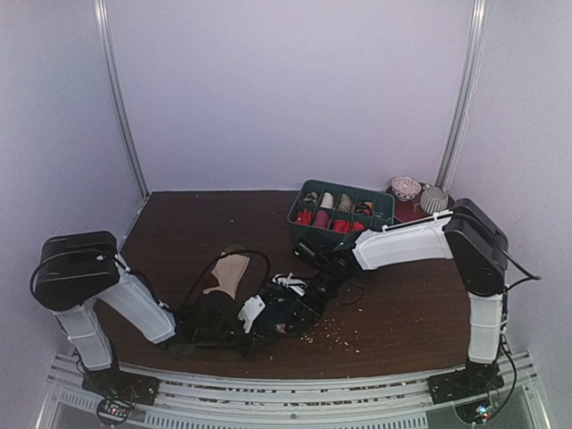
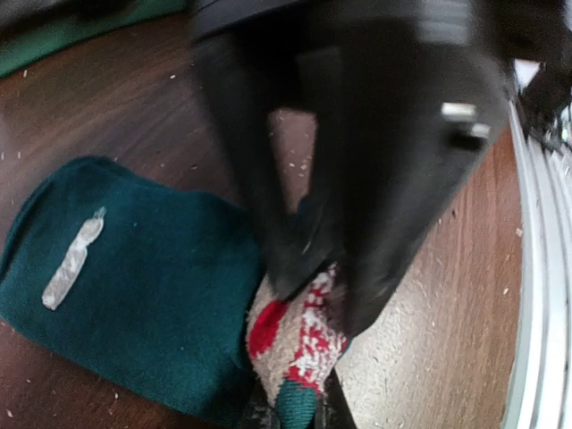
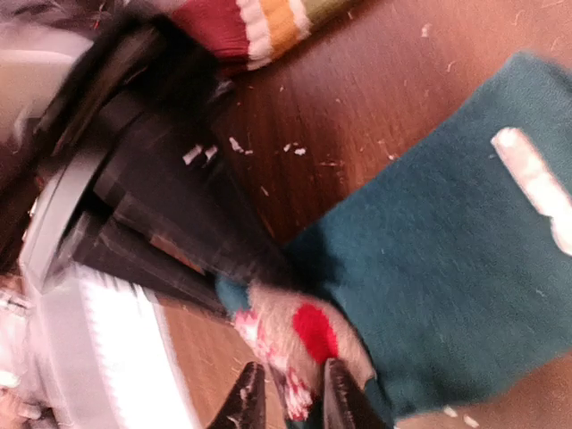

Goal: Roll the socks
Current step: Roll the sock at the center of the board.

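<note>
Where the dark teal fabric sock [image 2: 134, 286] lies flat on the dark wooden bench [image 2: 125, 98], its one raised end decides the coming move. That end is a cream patch of knit with red marks [image 2: 295, 344], and it seems to be part of the teal sock itself.

The left hand [image 2: 326, 286] is closed tight on this patch from above. From that hand, the rest of the sock spreads away to one side, and its long axis runs outward from the pinch. A pale strip of knitted pattern sits on the sock's far half.

The right hand [image 3: 290, 402] meets the same patch from the opposite side. Its two fingers stand a little apart with the cream knit between them, and I cannot tell whether they press it or merely straddle it.

Both hands are therefore at one end, and the free length points away from the left hand, which has the surer grip. As I judge it, a roll would have to turn this end over along that axis.

The beige sock with brown, maroon and cream stripes [image 3: 259, 22] lies beyond the left hand, apart from the teal one and touched by neither hand.
</note>
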`<state>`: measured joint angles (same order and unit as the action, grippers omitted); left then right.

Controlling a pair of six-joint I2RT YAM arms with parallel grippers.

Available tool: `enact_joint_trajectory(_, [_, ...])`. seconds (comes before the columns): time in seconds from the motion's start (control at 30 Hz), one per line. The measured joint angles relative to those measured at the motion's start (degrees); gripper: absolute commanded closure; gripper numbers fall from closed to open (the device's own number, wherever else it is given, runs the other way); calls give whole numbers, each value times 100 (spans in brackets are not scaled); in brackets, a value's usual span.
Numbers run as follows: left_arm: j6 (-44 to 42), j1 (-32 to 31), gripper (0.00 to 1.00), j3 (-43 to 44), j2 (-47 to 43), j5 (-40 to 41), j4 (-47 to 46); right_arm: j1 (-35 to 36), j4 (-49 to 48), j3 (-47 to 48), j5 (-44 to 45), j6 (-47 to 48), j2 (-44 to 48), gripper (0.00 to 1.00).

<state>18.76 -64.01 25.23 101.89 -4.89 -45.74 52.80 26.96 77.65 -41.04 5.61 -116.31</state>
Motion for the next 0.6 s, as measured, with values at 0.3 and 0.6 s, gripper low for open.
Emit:
enact_joint_trajectory(0.3, [1366,409,100,-155,466,-874,-868,94,-3834,-3139,533,798,2256,55])
enact_joint_trajectory(0.6, [1762,525,100,-149,579,-1233,-981,210,-5335,-3635,573,1762,1773,54])
